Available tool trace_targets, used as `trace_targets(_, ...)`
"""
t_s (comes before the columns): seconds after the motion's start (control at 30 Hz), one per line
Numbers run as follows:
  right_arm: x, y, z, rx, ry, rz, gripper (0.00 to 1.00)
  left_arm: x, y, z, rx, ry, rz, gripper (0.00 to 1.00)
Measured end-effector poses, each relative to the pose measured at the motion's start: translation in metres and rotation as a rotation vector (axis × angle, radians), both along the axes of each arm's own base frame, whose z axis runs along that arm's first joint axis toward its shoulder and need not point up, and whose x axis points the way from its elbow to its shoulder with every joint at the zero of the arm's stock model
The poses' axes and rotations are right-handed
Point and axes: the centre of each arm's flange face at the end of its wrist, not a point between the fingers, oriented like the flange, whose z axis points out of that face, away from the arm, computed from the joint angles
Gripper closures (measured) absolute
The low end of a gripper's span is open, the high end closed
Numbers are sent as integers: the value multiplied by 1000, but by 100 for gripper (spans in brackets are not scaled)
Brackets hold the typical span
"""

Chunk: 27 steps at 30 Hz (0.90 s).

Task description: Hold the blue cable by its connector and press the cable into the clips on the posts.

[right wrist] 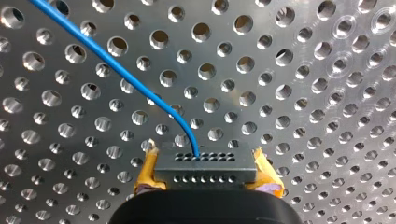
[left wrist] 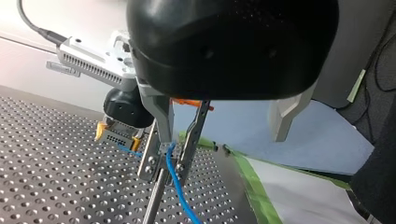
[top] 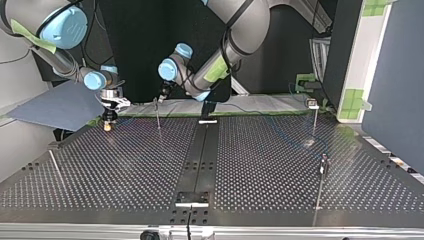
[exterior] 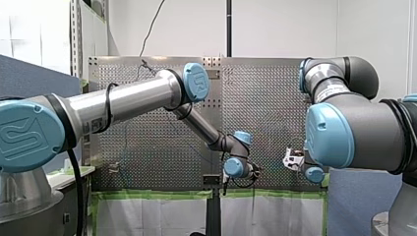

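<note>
Blue cable (right wrist: 116,70) enters connector (right wrist: 205,161); connector pinched between yellow pads (right wrist: 148,173) of right gripper (right wrist: 207,173), low over table (right wrist: 303,93), at table's 10 o'clock in top view. Post (left wrist: 153,203) at 3 o'clock of connector there; cable passes through clip (left wrist: 149,161) at post top. Left gripper (left wrist: 220,136) spread wide over clip: one metal finger just beside it, other well apart

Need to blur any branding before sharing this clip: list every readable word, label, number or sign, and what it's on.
No text reads clearly in any view.
A pale logo on my left arm's blue elbow cap: too blurred to spell out.
A white label on my right arm: print too small to read.
The connector: only rows of holes, no marking.
</note>
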Motion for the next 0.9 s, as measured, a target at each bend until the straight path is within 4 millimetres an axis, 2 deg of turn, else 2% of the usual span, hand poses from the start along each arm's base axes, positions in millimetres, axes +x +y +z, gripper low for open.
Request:
trace_targets(0.37,0,0,-1,1,0,3,100,-6,-10,7,-4,-45,10,0)
trace_targets(0.7,1,0,-1,1,0,5,100,-15,-11,3,5,-40,1,0)
trace_targets(0.9,1,1,-2,3,-2,5,100,-15,-16,7,-3,-48,-1,0)
